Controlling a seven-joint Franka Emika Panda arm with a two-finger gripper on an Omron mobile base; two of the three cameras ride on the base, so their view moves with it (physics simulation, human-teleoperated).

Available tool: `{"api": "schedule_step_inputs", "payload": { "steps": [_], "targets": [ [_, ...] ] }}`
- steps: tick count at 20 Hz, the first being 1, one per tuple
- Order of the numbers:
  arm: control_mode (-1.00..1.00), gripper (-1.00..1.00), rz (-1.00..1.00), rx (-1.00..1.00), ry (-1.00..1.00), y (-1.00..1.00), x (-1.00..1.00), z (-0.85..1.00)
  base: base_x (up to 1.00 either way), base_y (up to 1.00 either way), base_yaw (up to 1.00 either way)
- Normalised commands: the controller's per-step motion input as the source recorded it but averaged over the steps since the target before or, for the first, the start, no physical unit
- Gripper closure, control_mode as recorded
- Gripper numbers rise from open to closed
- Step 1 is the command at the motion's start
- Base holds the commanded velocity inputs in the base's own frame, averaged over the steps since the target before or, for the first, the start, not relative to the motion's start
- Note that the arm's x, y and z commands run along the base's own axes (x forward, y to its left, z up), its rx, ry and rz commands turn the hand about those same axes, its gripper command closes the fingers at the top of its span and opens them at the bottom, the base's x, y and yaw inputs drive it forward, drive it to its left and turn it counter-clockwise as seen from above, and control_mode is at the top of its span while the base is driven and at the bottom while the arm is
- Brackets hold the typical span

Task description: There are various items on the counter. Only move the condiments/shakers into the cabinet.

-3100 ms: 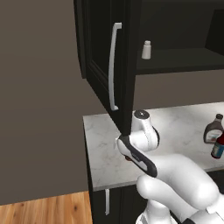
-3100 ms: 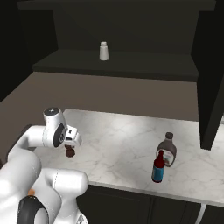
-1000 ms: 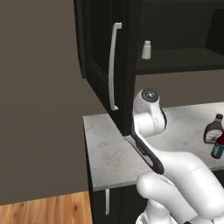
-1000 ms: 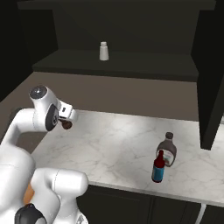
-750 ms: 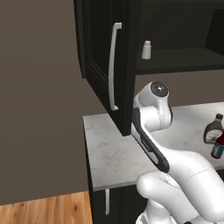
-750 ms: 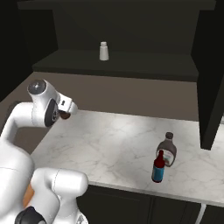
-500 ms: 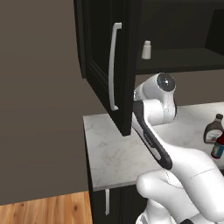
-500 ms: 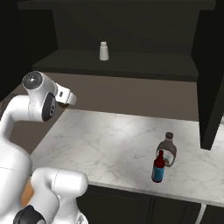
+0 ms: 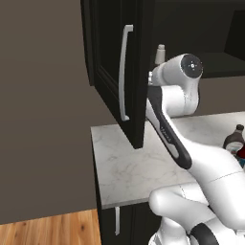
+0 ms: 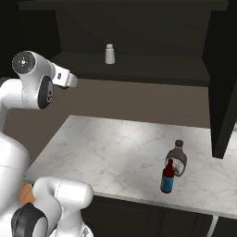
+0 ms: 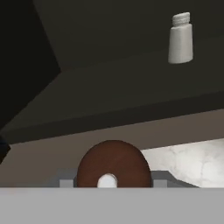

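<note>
Whitish shaker [image 10: 109, 53] is seen already placed on the cabinet [image 9: 112, 57] shelf; red-brown shaker [image 11: 113, 165] is pinched in the gripper [image 11: 113, 183] jaws, raised near shelf level; dark brown bottle [image 10: 176, 159] is left on the counter [image 10: 115, 148].

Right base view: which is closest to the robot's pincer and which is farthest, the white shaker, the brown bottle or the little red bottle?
1. White shaker: on the cabinet shelf, just right of the pincer.
2. Brown bottle: far right on the counter.
3. Red bottle: right in front of the brown one; nearly a tie.
</note>
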Motion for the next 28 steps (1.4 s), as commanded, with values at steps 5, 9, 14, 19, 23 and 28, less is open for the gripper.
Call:
{"api": "schedule_step_inputs", "payload": {
  "steps": [5,9,14,19,23,28],
  "targets": [
    [-1.0,1.0,0.0,0.04,-0.02,-0.04,0.0,0.49,0.0,0.0,0.0],
    [-1.0,1.0,0.0,0.0,-0.01,0.0,0.23,0.03,0.0,0.0,0.0],
    [-1.0,1.0,0.0,0.0,0.0,0.0,0.51,0.07,0.0,0.0,0.0],
    [-1.0,1.0,0.0,0.0,0.0,0.0,0.52,0.19,0.0,0.0,0.0],
    [-1.0,1.0,0.0,0.0,0.0,0.0,0.83,0.02,0.0,0.0,0.0],
    [-1.0,1.0,0.0,-0.01,0.05,0.0,0.82,-0.14,0.0,0.0,0.0]
  ]
}}
